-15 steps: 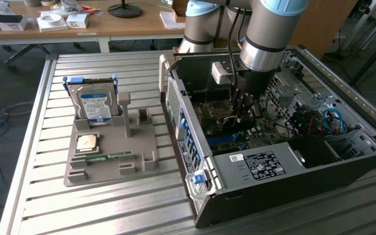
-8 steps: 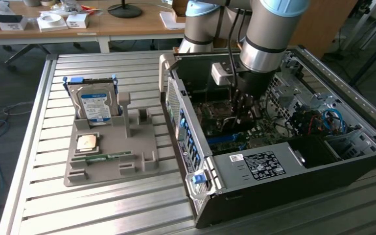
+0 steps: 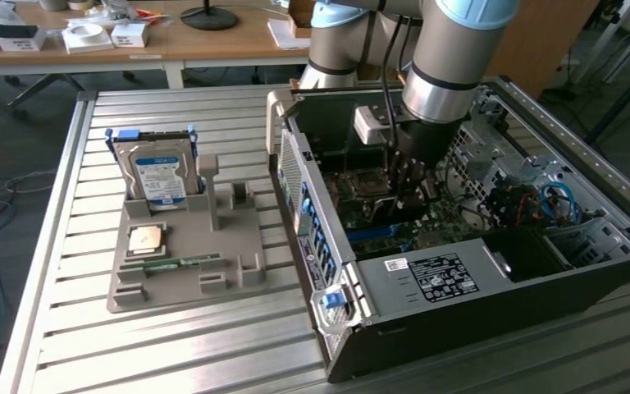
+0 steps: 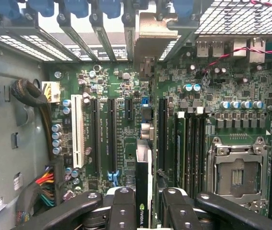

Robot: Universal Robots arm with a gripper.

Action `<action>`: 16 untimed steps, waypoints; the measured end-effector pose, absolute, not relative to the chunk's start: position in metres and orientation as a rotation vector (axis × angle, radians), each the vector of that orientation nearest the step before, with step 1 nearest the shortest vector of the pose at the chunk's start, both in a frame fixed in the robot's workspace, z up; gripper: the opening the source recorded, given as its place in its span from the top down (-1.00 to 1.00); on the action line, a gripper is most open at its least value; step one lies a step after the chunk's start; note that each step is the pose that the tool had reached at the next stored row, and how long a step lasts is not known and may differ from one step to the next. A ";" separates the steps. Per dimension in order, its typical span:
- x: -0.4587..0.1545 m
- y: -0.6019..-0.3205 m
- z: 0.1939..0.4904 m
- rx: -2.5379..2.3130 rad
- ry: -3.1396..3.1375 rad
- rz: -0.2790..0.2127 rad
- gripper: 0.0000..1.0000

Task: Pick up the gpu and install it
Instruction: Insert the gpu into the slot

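The gpu [image 4: 143, 163] is a thin card seen edge-on in the wrist view, with a green logo near my fingers and its pale metal bracket [image 4: 157, 28] up against the case's rear slots. My gripper [image 4: 145, 208] is shut on it, one black finger [image 4: 121, 206] on each side. The card stands over the motherboard between two long black slots; whether it is seated I cannot tell. In the exterior view my gripper [image 3: 408, 193] reaches down inside the open computer case [image 3: 458, 279], over the motherboard [image 3: 403, 230].
A grey holder [image 3: 184, 246] on the slatted table carries an upright hard drive [image 3: 162, 172] with a blue label, a square chip [image 3: 145, 238] and a green memory stick [image 3: 178, 264]. Inside the case lie a processor socket [image 4: 236, 175], a white slot [image 4: 77, 132] and cable bundles [image 4: 45, 184].
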State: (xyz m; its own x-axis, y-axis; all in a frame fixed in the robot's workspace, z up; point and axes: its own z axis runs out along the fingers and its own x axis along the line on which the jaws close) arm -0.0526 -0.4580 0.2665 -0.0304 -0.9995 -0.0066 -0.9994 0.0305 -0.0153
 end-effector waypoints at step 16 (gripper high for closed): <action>-0.061 -0.458 0.263 -2.176 2.244 -0.011 0.48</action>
